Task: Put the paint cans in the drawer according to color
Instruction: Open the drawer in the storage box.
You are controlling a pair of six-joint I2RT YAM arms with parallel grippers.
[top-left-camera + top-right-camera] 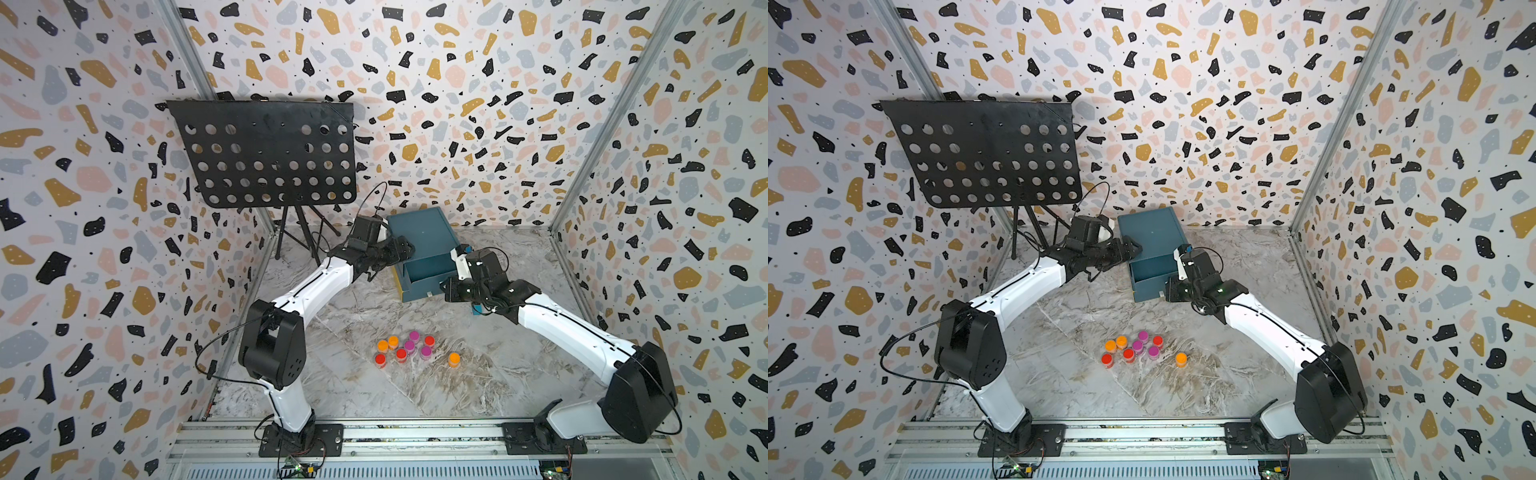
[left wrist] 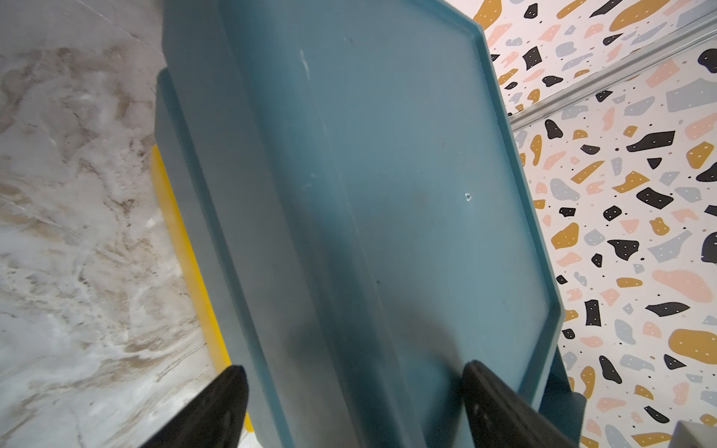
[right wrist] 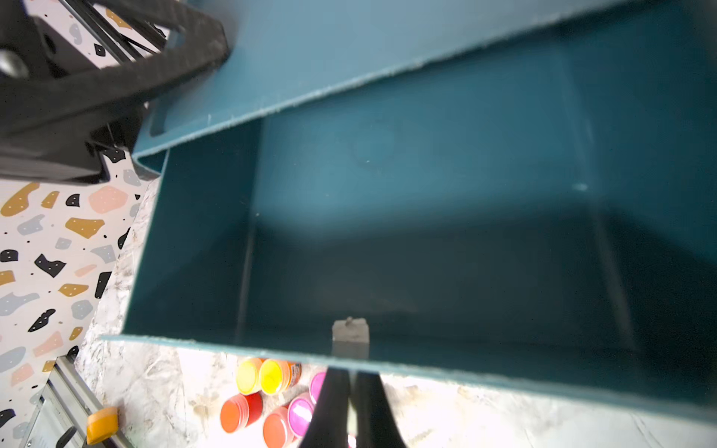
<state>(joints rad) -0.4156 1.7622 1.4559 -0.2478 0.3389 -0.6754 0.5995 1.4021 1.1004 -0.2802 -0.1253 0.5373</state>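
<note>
The paint cans (image 1: pixel 409 345) (image 1: pixel 1137 345) stand in a loose cluster on the marble floor: two orange, three red, three magenta, with one more orange can (image 1: pixel 454 359) apart at the right. The dark teal drawer chest (image 1: pixel 419 232) (image 2: pixel 388 174) stands at the back, and its top drawer (image 1: pixel 424 270) (image 3: pixel 426 232) is pulled out and looks bare inside. My right gripper (image 1: pixel 446 289) (image 3: pixel 351 374) is at that drawer's front, with its fingers nearly together on the small white pull. My left gripper (image 1: pixel 405 249) (image 2: pixel 355 382) stands open astride the chest's left top edge.
A black perforated music stand (image 1: pixel 266 153) rises at the back left. A small teal block (image 1: pixel 478 309) lies on the floor under my right wrist. Patterned walls close in three sides, and a metal rail (image 1: pixel 415 432) runs along the front.
</note>
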